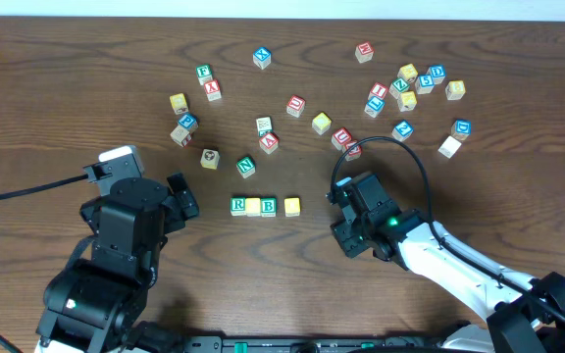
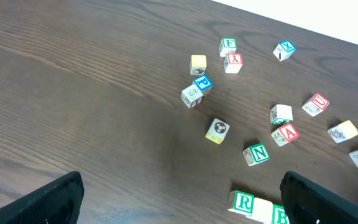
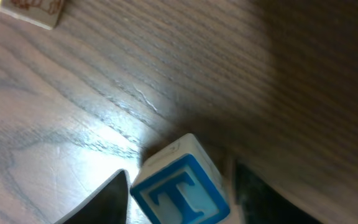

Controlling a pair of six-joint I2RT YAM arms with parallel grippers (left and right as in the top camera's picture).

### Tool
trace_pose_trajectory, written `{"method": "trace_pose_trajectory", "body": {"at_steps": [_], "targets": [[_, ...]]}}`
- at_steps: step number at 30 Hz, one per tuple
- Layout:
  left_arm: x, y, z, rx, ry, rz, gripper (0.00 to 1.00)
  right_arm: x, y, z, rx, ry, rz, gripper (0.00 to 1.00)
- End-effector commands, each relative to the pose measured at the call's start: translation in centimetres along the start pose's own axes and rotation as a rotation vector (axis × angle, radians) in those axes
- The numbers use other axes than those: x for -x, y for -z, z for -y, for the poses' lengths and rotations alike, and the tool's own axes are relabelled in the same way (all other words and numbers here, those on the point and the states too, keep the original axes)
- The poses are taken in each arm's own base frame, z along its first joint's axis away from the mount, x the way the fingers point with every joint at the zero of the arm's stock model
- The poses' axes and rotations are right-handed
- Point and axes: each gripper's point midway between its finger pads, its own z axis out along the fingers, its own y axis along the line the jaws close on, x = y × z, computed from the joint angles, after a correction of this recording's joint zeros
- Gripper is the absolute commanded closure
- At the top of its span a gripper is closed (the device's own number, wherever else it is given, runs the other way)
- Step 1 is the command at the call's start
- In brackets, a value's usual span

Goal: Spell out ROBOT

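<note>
A row stands on the table: green R point(image 1: 238, 205), a yellow-faced cube point(image 1: 253, 206) and green B point(image 1: 269, 206), touching side by side. A second yellow cube point(image 1: 291, 205) sits a small gap to their right. The left wrist view shows the R point(image 2: 243, 201) and B point(image 2: 279, 216) at the bottom right. My left gripper point(image 1: 184, 196) stands wide open and empty, left of the row. My right gripper point(image 1: 339, 214) is right of the row. The blue T cube point(image 3: 179, 193) lies tilted between its fingers: the left finger touches it, the right finger stands slightly off.
A green N cube point(image 1: 246, 167) and a red A cube point(image 1: 269, 143) lie just behind the row. Several more letter cubes are scattered across the far half of the table, with a cluster point(image 1: 410, 83) at the far right. A black cable point(image 1: 400, 147) loops over the right arm.
</note>
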Motion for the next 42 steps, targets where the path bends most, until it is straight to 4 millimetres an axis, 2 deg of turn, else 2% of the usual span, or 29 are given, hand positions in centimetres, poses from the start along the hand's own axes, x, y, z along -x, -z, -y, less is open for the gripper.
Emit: {"method": "trace_pose_trajectory", "body": {"at_steps": [1, 13, 21, 26, 32, 34, 37, 42], "targets": [[0.9, 0.5, -0.2, 0.006, -0.001, 0.025, 0.01, -0.1, 0.1, -0.2, 0.006, 0.006, 0.000, 0.47], [0.9, 0.5, -0.2, 0.006, -0.001, 0.025, 0.01, 0.1, 0.1, -0.1, 0.004, 0.080, 0.008, 0.55], [0.9, 0.5, -0.2, 0.006, -0.001, 0.025, 0.01, 0.1, 0.1, -1.1, 0.048, 0.133, 0.011, 0.50], [0.9, 0.5, -0.2, 0.006, -0.001, 0.025, 0.01, -0.1, 0.0, -2.1, 0.062, 0.194, 0.010, 0.41], [0.9, 0.5, -0.2, 0.006, -0.002, 0.025, 0.01, -0.3, -0.1, -1.8, 0.045, 0.206, 0.003, 0.40], [0.9, 0.5, -0.2, 0.006, -0.002, 0.024, 0.01, -0.5, -0.2, -1.8, 0.044, 0.202, 0.004, 0.45], [0.9, 0.5, -0.2, 0.006, -0.002, 0.025, 0.02, -0.6, -0.3, -1.7, 0.041, 0.186, 0.003, 0.63], [0.9, 0.5, -0.2, 0.006, -0.002, 0.025, 0.01, -0.6, -0.3, -1.7, 0.041, 0.183, 0.005, 0.70]]}}
